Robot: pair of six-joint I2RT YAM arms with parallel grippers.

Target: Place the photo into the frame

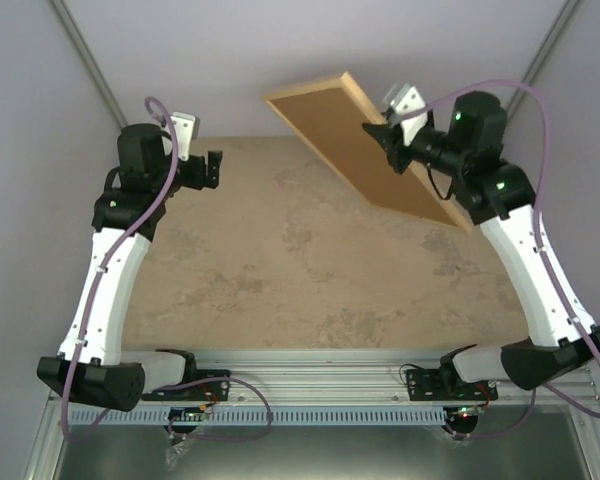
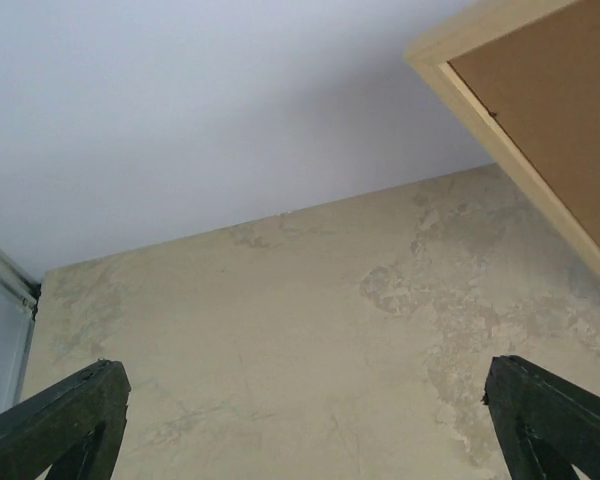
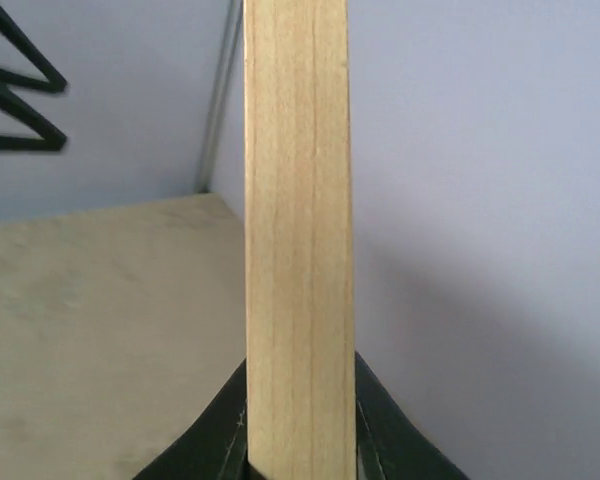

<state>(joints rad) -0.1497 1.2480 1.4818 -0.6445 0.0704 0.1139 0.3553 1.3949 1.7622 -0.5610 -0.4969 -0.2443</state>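
While the right gripper (image 1: pixel 388 143) pinches the frame (image 1: pixel 335 125) by its wooden edge, carrying it tilted above the far right corner of the tabletop (image 1: pixel 280 260), the left gripper (image 1: pixel 212 170) hangs wide and empty; photo unseen, so next probably calls for a level set-down.

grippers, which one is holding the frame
The right gripper: it is clamped on the frame by its wooden edge, holding it tilted above the table. The left gripper stands open and empty.

The frame (image 1: pixel 355 145), its near corner behind the right arm (image 1: pixel 525 250), its front face away from every camera.
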